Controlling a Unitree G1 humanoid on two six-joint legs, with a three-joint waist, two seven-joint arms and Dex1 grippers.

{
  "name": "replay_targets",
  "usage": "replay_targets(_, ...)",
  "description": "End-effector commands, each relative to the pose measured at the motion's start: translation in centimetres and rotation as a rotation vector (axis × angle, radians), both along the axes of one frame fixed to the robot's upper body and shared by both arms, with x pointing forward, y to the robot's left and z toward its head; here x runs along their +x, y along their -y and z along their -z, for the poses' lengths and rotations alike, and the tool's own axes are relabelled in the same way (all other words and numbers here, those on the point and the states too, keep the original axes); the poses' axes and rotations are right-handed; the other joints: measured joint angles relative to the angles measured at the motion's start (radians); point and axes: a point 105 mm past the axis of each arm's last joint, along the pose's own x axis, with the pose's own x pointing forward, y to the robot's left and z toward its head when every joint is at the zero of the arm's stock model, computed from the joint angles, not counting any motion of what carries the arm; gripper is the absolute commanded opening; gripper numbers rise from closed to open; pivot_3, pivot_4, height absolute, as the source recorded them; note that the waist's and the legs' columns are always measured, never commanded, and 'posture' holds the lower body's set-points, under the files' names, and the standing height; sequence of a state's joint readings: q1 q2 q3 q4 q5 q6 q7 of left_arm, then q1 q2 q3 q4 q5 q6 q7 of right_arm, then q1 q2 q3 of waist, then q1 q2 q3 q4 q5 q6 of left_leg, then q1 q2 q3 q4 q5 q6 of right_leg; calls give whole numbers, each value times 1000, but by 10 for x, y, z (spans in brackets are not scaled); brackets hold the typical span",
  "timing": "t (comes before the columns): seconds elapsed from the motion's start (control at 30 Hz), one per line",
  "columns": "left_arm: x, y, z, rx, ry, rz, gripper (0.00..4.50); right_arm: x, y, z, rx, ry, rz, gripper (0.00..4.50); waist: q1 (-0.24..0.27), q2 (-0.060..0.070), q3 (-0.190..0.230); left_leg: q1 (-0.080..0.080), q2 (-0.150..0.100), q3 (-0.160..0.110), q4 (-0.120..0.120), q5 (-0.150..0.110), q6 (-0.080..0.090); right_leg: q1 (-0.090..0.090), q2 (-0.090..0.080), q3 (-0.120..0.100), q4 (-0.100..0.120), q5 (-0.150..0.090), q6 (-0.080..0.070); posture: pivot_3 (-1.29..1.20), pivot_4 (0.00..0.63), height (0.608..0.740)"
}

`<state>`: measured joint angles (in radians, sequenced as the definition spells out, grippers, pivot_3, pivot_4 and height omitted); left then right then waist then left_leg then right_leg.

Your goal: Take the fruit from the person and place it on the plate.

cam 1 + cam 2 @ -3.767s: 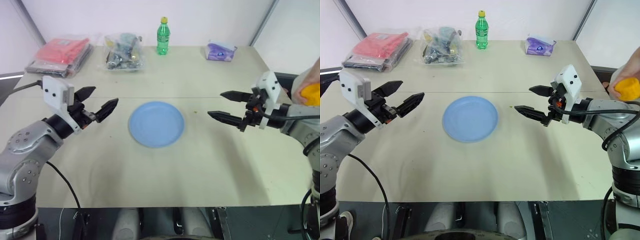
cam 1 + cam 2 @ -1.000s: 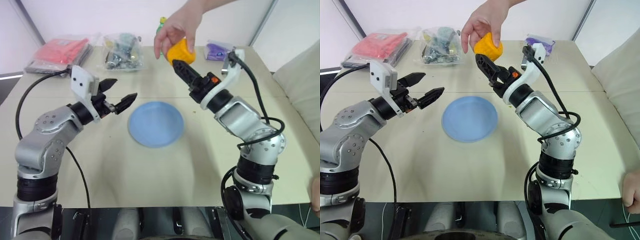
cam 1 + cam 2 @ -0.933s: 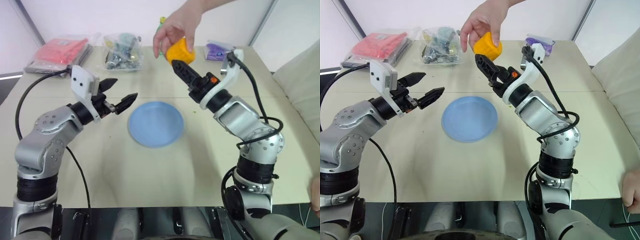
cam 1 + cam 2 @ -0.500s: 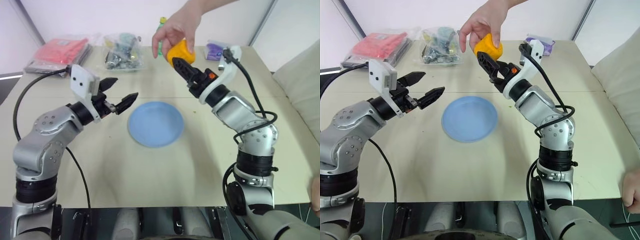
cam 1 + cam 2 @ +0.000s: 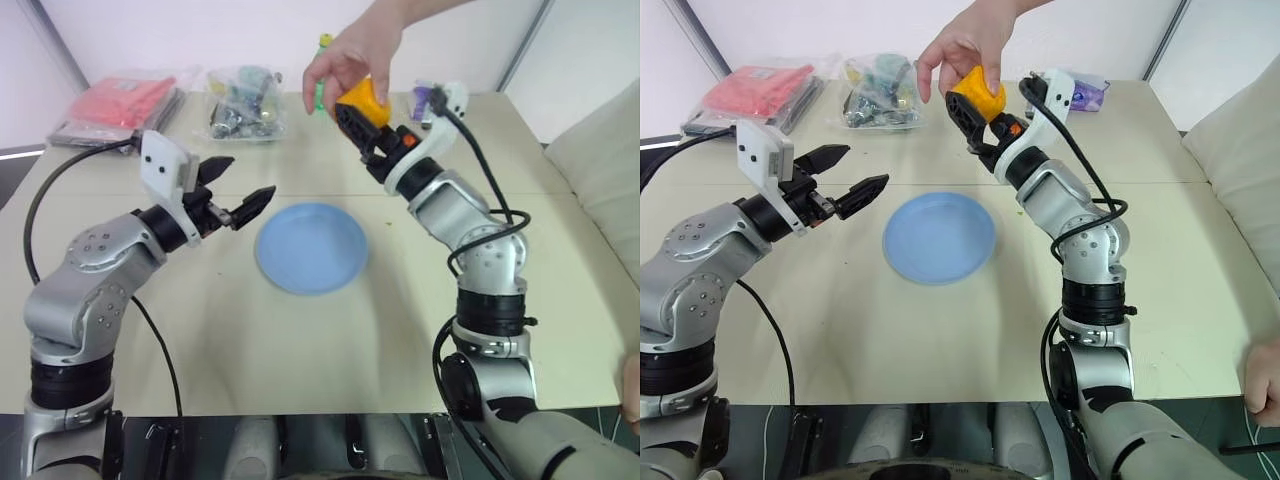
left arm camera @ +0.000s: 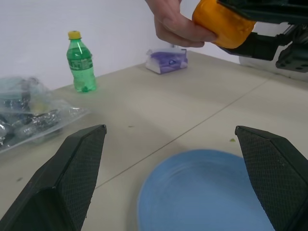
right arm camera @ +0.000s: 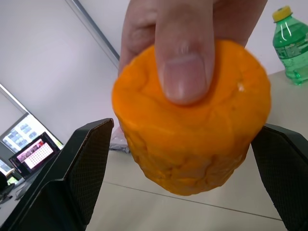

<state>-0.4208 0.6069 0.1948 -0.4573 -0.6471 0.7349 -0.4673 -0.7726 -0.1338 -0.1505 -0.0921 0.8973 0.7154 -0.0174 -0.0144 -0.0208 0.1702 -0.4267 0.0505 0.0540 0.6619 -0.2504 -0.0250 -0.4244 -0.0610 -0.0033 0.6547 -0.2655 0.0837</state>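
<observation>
Right gripper (image 7: 185, 192) is seen with fingers spread wide, one to each side of the fruit (image 7: 192, 139), not clamped on it. Fruit is held from above by the person's hand (image 5: 350, 55), raised over the table (image 5: 420, 330) behind the plate (image 5: 312, 247). Left gripper (image 5: 232, 196) is held spread and empty, beside the plate's left edge

Fruit (image 7: 192, 134) shiny, dimpled skin; plate (image 5: 312, 247) smooth, matt plastic.
</observation>
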Motion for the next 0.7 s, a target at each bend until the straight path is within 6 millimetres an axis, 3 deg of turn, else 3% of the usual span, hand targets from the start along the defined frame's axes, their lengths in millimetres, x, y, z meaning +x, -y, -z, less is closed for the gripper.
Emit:
replay_targets(0.03, -7, 1, -11, -11, 51, 2, 4500, -3, -3, -19, 11, 80, -2, 3524, 0, 0, 0, 0, 0, 0, 0, 0, 0, 0, 0, 0, 0, 0, 0, 0, 150, 731)
replay_targets(0.1, -7, 1, -11, -11, 51, 0, 4500, -2, -3, -19, 9, 84, 6, 2659, 0, 0, 0, 0, 0, 0, 0, 0, 0, 0, 0, 0, 0, 0, 0, 0, 150, 731)
replay_targets(0.13, -7, 1, -12, -12, 52, -1, 4500, -1, -2, -19, 6, 84, 13, 2454, 0, 0, 0, 0, 0, 0, 0, 0, 0, 0, 0, 0, 0, 0, 0, 0, 150, 731)
replay_targets(0.43, -6, 0, -11, -13, 54, -5, 4500, -2, -3, -17, -56, 84, 7, 2453, -1, 0, 0, 0, 0, 0, 0, 0, 0, 0, 0, 0, 0, 0, 0, 0, 150, 731)
replay_targets(0.57, -5, -3, -9, 0, 45, -8, 4500, -11, -8, 1, -202, 57, -48, 2453, 1, 0, 0, 0, 0, 0, 0, 0, 0, 0, 0, 0, 0, 0, 0, 0, 150, 731)
replay_targets(0.7, -7, -11, -5, 17, 20, -11, 4500, -23, -11, 34, -402, 1, -127, 2453, 0, 0, 0, 0, 0, 0, -1, 0, 0, 0, 0, 0, -1, 0, 0, 0, 150, 731)
